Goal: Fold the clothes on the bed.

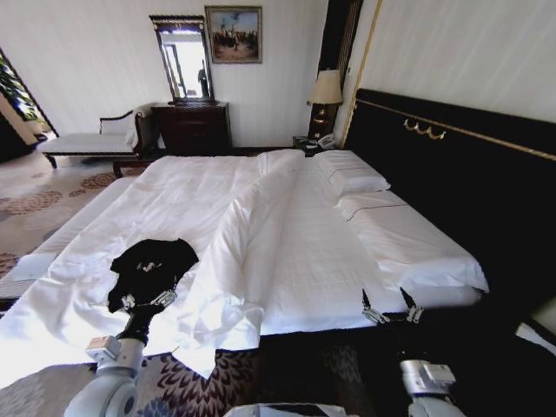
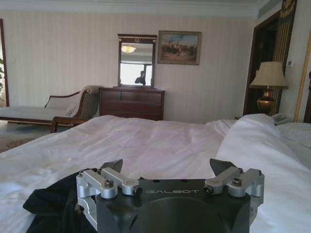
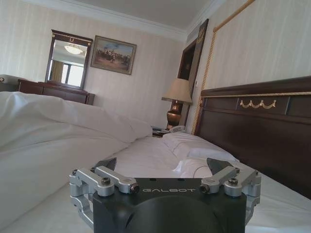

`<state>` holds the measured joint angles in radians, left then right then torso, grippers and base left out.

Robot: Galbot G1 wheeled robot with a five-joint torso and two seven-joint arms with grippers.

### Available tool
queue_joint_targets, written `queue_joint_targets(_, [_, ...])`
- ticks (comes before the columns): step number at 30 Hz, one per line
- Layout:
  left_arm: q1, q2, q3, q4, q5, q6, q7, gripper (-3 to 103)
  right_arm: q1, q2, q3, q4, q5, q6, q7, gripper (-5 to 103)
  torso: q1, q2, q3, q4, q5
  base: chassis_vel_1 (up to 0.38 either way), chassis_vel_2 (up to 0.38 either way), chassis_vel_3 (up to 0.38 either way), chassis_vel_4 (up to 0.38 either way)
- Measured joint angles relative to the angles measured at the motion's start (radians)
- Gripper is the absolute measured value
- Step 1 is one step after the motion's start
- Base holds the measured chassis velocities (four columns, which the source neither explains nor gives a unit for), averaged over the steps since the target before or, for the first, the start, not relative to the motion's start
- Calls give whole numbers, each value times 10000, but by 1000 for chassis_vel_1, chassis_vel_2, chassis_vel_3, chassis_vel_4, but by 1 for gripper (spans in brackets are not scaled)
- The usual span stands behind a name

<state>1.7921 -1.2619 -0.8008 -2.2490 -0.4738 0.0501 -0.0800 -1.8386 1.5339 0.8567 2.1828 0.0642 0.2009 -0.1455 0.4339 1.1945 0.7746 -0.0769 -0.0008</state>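
The clothes, a crumpled black T-shirt [image 1: 152, 263] with a bit of white print, lie on the near left part of the bed [image 1: 304, 234]. My left gripper [image 1: 148, 301] hovers at the shirt's near edge, open and holding nothing. In the left wrist view this gripper [image 2: 167, 167] has its jaws wide apart over the white sheet [image 2: 160, 145], with black cloth [image 2: 48, 204] beside one finger. My right gripper [image 1: 393, 311] is open at the bed's near right edge, far from the shirt. In the right wrist view it [image 3: 163, 165] faces the pillows [image 3: 194, 150] along the mattress.
A raised fold of duvet [image 1: 261, 217] runs down the bed's middle. The tall dark headboard [image 1: 452, 174] lines the right side. A chaise [image 1: 87, 139], a dresser [image 1: 193, 129] and a lamp [image 1: 327, 91] stand by the far wall. Patterned carpet [image 1: 52, 195] lies to the left.
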Motion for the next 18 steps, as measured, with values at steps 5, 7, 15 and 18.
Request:
queue_joint_targets(5, [4, 1, -1, 51, 1, 0, 0, 100, 2, 29, -41, -18, -1, -24, 38, 100, 0, 0, 0, 1, -1, 124, 236, -117, -237])
queue_joint_targets(7, [18, -2, -6, 65, 2, 0, 2, 100, 1, 33, -61, -19, -1, -35, 44, 100, -1, 0, -1, 0, 0, 110, 236, -121, -236])
queue_joint_targets(15, [63, -54, -47, 66, 1, -17, 20, 100, -43, 53, -314, 51, -6, -119, 53, 100, 1, 0, 0, 0, 0, 108, 217, -122, -234])
queue_joint_targets(18, [123, -73, -109, 71, 0, -48, 32, 100, -45, 72, -529, 86, -79, -168, 57, 100, 1, 0, 1, 1, 0, 127, 223, -133, -231])
